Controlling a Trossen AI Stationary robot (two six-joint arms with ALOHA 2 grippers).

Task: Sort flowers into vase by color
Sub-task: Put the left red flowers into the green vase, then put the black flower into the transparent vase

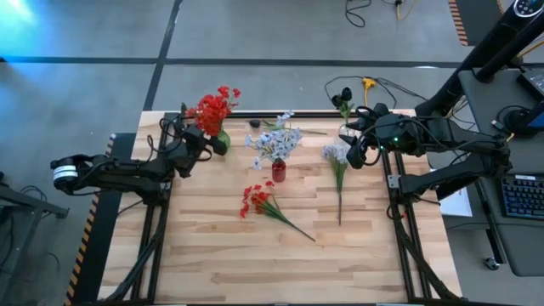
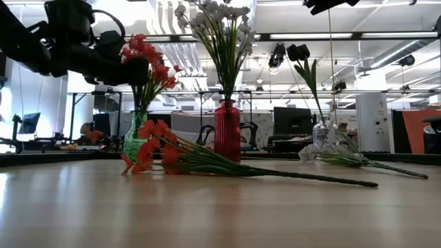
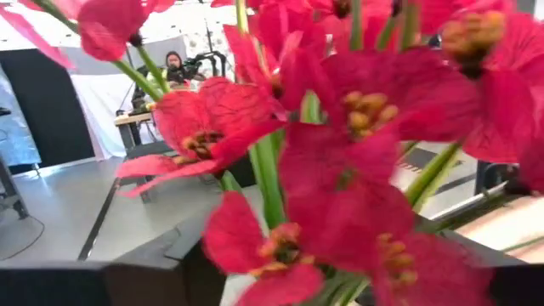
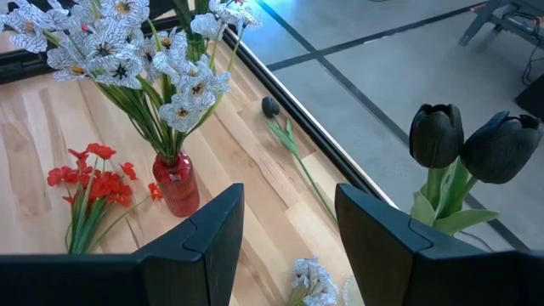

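Note:
Red flowers (image 1: 212, 109) stand in a green vase (image 2: 134, 141) at the table's far left. My left gripper (image 1: 206, 136) is level at their blooms (image 3: 340, 170), open, with blooms and stalks between its fingers. Pale blue-white flowers (image 1: 274, 140) stand in a red vase (image 1: 278, 171) mid-table. Dark tulips (image 4: 463, 140) stand in a clear vase (image 2: 320, 134) at the far right. A red stem (image 1: 259, 201), a pale stem (image 1: 337, 157) and a dark-budded stem (image 4: 270, 107) lie flat on the table. My right gripper (image 4: 289, 238) hovers open and empty above the pale stem. My left gripper has the red blooms and green stalks (image 3: 268, 178) between its open fingers, coming at them level from the table's left. Whether a finger touches them I cannot tell. The flowers stand upright in the green vase.
The wooden table (image 1: 255, 263) has bare board along its near half. Cables (image 1: 374, 85) lie on the floor past the far edge. A keyboard (image 1: 520, 195) and desk stand to the right, off the table.

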